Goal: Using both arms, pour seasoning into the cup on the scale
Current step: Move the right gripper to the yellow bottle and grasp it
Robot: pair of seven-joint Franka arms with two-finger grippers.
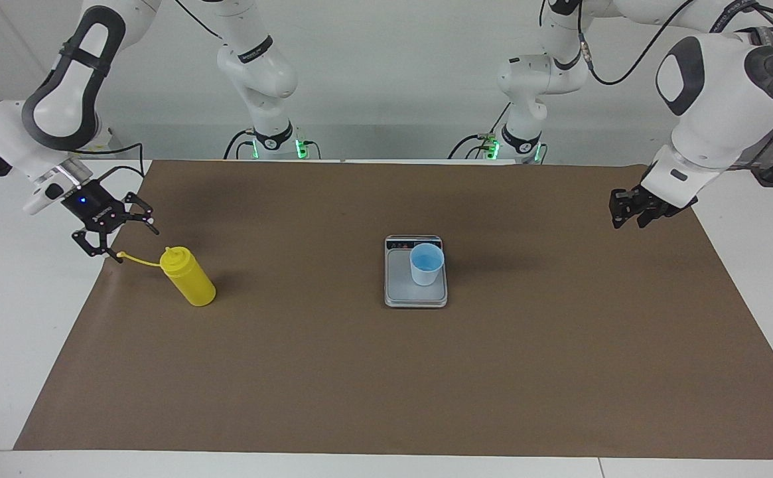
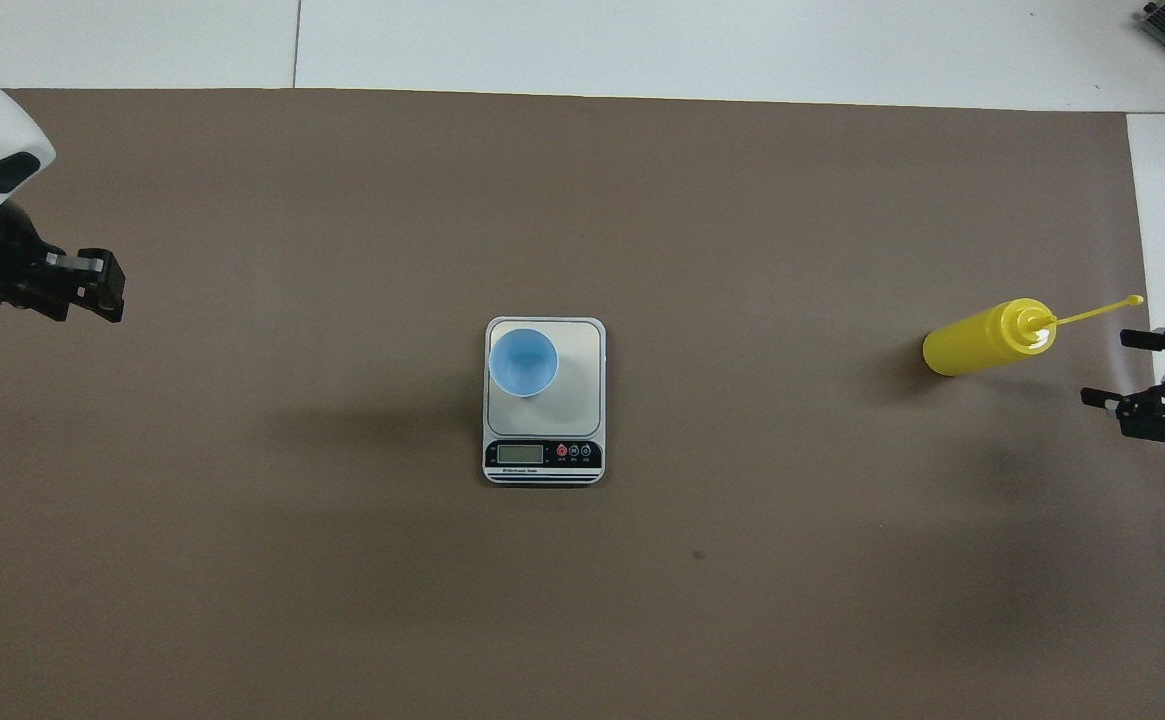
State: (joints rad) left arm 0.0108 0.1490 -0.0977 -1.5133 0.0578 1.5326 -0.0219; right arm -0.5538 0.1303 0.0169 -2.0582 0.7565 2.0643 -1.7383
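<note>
The seasoning, a yellow squeeze bottle (image 1: pixel 188 279) (image 2: pixel 982 340), stands on the brown mat toward the right arm's end. Its thin cap strap (image 1: pixel 139 260) sticks out toward my right gripper (image 1: pixel 137 244) (image 2: pixel 1107 367). That gripper hangs open just beside the strap's tip and holds nothing. The light blue cup (image 1: pixel 426 263) (image 2: pixel 523 362) stands upright on the scale (image 1: pixel 403 282) (image 2: pixel 577 380) in the middle of the mat, on the plate's corner toward the left arm's end. My left gripper (image 1: pixel 632 211) (image 2: pixel 82 285) waits over the mat's edge at the left arm's end, holding nothing.
A brown mat (image 1: pixel 386 372) (image 2: pixel 582 600) covers most of the white table (image 1: pixel 1 345). The scale's dark display strip (image 2: pixel 544 455) lies at the end nearer the robots. Bare mat separates the bottle from the scale.
</note>
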